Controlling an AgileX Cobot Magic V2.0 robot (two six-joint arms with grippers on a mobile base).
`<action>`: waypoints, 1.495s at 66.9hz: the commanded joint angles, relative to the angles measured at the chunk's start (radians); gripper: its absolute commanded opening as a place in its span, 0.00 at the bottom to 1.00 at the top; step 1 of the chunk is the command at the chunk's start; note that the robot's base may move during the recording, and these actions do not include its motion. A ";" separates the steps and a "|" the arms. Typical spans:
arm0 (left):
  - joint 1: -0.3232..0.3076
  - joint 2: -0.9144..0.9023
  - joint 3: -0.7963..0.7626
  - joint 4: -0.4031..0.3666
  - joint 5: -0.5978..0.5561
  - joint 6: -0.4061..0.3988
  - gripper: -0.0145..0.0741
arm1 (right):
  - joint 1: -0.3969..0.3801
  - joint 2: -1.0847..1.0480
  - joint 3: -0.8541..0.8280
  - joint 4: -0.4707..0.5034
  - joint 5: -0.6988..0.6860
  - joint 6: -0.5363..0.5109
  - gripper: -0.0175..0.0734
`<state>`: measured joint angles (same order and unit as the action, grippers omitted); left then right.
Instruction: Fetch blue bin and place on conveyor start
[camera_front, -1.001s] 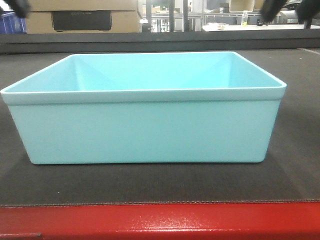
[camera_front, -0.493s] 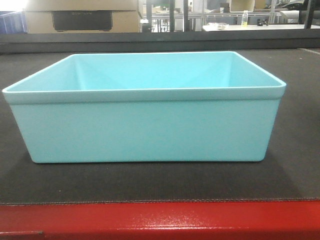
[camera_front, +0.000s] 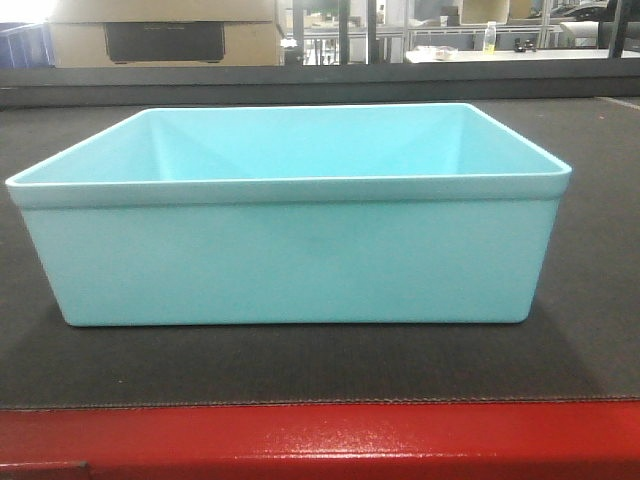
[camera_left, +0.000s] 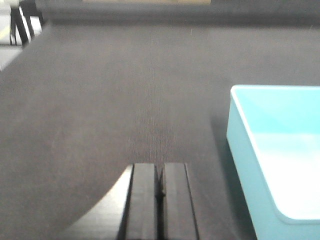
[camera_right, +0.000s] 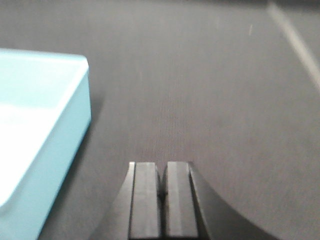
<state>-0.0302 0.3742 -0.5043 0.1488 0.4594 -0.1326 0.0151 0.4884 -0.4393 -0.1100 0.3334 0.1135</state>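
The blue bin, a pale aqua tub, stands upright and empty on the dark grey conveyor belt, just behind its red edge. In the left wrist view my left gripper is shut with nothing in it, above the belt to the left of the bin. My right gripper is likewise shut on nothing, over the belt to the right of the bin. Neither gripper shows in the front view.
Behind the belt runs a dark rail. Beyond it are a cardboard box, metal racks and a dark blue crate. A pale line crosses the belt at far right.
A second ago both grippers showed as dark shapes at the top corners of the front view; they have since left that view. The bin has stayed put.
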 joint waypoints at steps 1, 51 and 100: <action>0.001 -0.084 0.022 0.004 -0.030 0.001 0.04 | -0.002 -0.112 0.034 -0.011 -0.058 -0.010 0.01; 0.001 -0.205 0.052 0.004 -0.030 0.001 0.04 | -0.002 -0.266 0.041 -0.011 -0.076 -0.010 0.01; 0.079 -0.374 0.504 -0.093 -0.459 0.001 0.04 | -0.002 -0.266 0.041 -0.011 -0.078 -0.010 0.01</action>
<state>0.0415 0.0069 -0.0278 0.0687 0.1105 -0.1326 0.0151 0.2290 -0.4000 -0.1123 0.2773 0.1120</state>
